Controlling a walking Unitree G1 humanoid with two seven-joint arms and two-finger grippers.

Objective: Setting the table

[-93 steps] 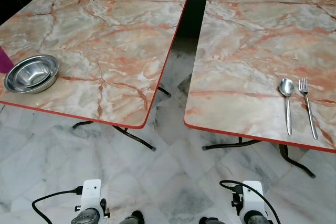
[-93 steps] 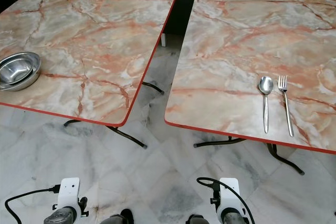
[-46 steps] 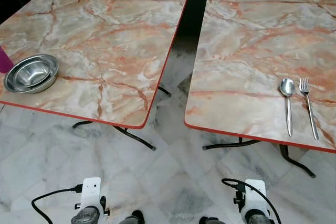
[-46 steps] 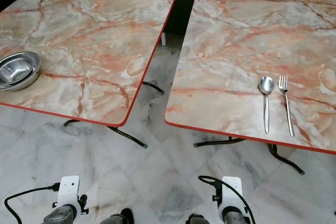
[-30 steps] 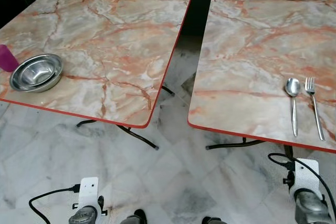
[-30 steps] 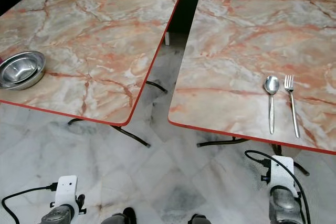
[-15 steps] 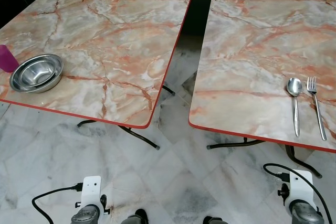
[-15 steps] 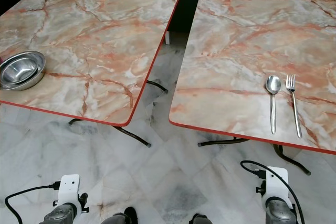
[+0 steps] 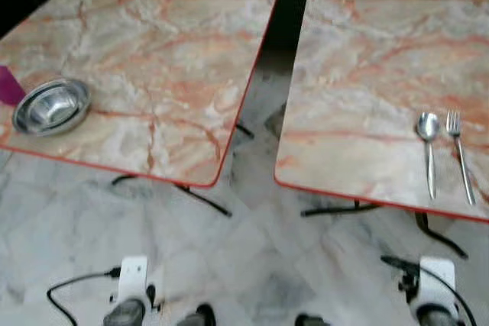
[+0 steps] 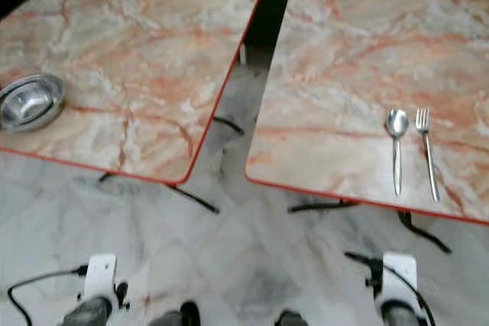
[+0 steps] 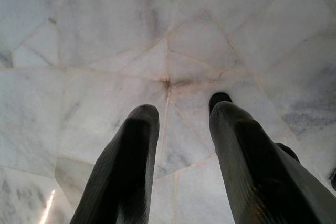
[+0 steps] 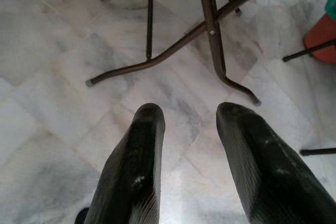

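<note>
Both arms hang low over the marble floor (image 9: 252,265), nearest the camera. left gripper (image 11: 178,124) has its fingers spread with nothing between them, just floor tiles under it. right gripper (image 12: 189,116) is likewise parted and empty, pointing at the folding legs (image 12: 210,30) under the right table (image 10: 344,43)

Landmark = right table. spoon (image 10: 396,146) and fork (image 10: 427,150) lie side by side near its front edge, toward the right end, parallel, just apart. Left of it, across the gap, sits the left table (image 9: 153,43) with the steel bowls (image 9: 52,106) near its front-left edge and a purple cup (image 9: 9,85) just beyond them

Change vs half a second ago: whole picture is now motion-blurred, so the camera is moving, objects unmoved. Over three seconds the view drifted and the right wrist swung out right. Judgement: robot is repositioning, likely to reach for the spoon and fork; place setting has cutlery only
</note>
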